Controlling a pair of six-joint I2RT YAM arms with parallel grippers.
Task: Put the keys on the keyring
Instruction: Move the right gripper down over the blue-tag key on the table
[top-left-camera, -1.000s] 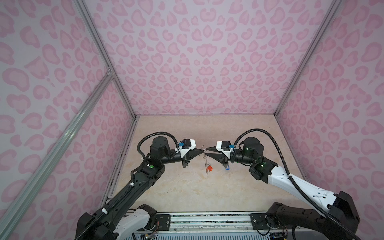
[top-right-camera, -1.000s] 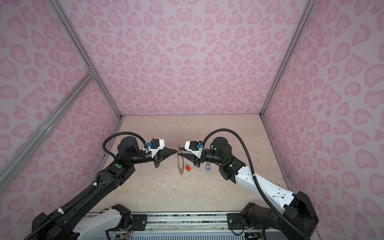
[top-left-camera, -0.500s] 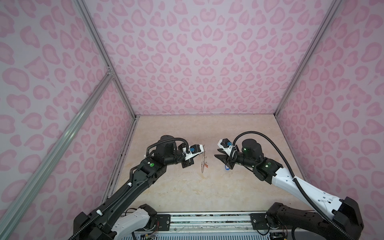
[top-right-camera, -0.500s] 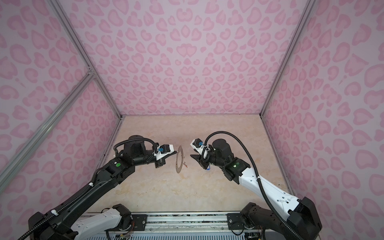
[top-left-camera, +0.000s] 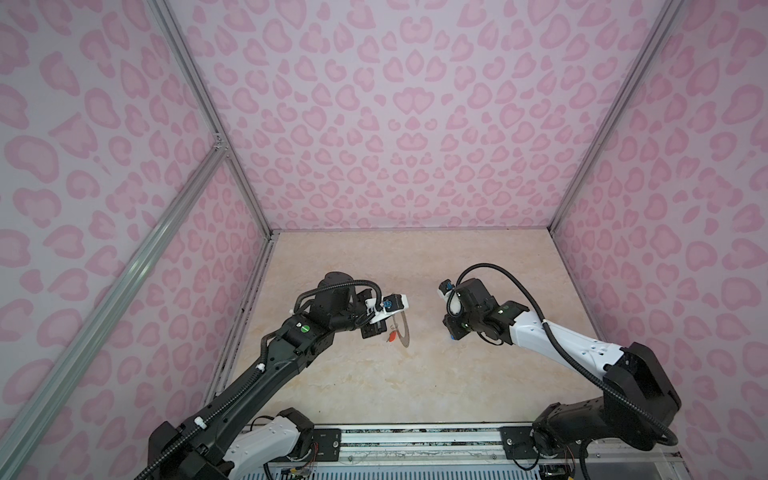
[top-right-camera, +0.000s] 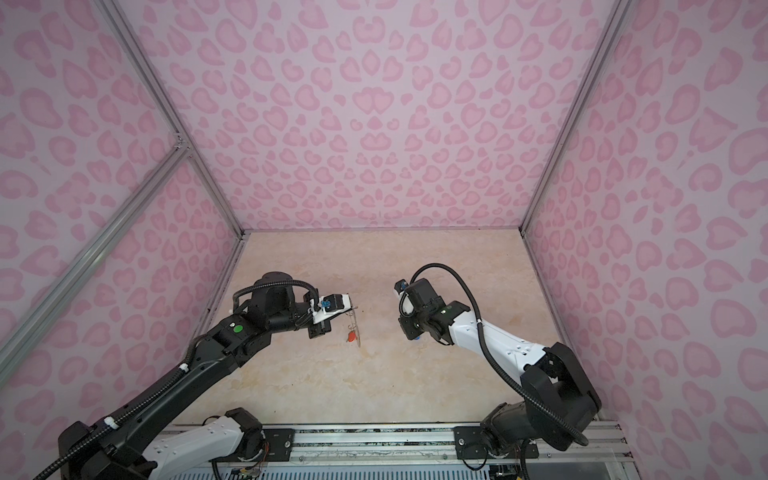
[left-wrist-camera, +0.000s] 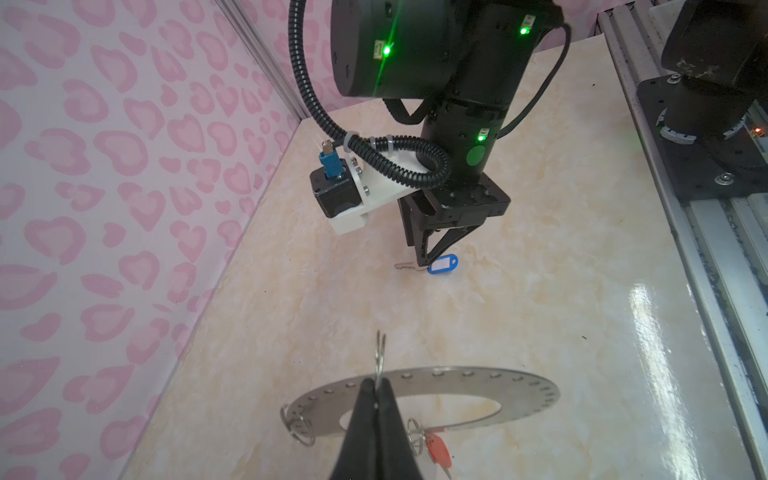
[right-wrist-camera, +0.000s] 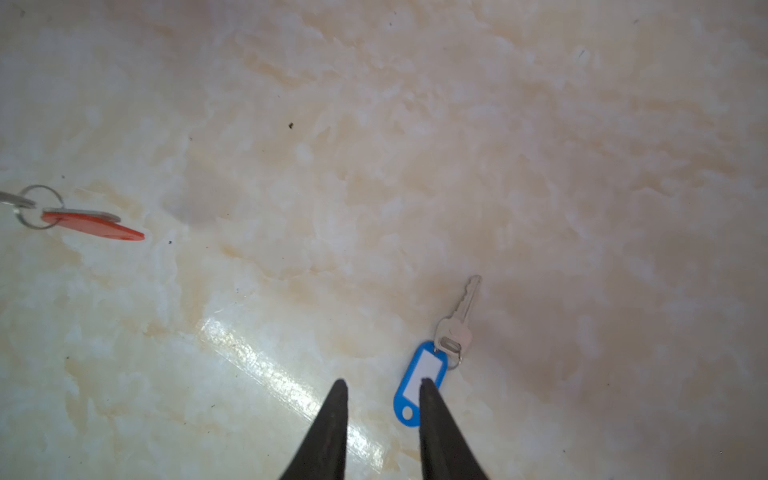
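Right, closest to me my left gripper (left-wrist-camera: 376, 390) is pinched tight on the rim of the keyring (left-wrist-camera: 478, 384), holding it above the table (left-wrist-camera: 540, 291). The red-tagged key (left-wrist-camera: 438, 451) hangs from one of its loops (left-wrist-camera: 415, 436). Farther off, the blue-tagged key (right-wrist-camera: 428, 365) lies flat on the table, my right gripper (right-wrist-camera: 382, 384) just over it, jaws slightly apart, gripping nothing.
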